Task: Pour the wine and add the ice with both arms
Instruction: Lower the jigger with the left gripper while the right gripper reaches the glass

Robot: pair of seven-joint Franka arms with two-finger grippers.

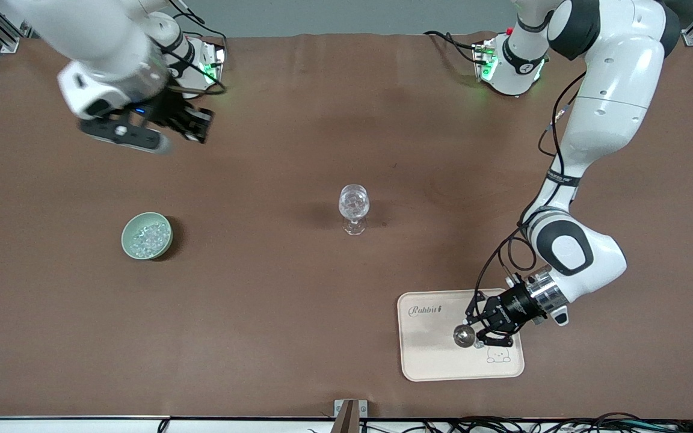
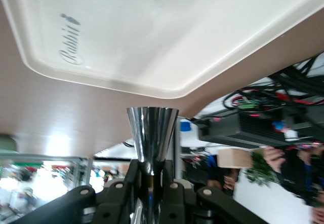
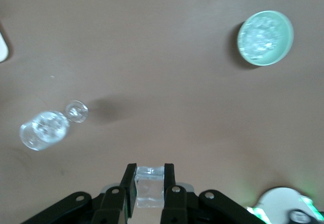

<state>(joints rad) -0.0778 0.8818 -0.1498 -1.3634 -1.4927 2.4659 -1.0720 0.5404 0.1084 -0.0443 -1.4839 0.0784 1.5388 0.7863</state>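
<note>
Only the right wrist view shows the right gripper (image 3: 150, 186) clamping a clear glassy ice cube (image 3: 150, 187), raised over the brown table (image 1: 274, 313) near its base. The left arm bends low; the left gripper (image 1: 486, 329) pinches one shiny metal cone-shaped cup (image 2: 152, 139) over the cream tray (image 1: 437, 361). One stemmed glass (image 1: 354, 207) stands mid-table; one pale green bowl (image 1: 147, 236) holding more ice (image 1: 148, 237) sits toward the right arm's end.
</note>
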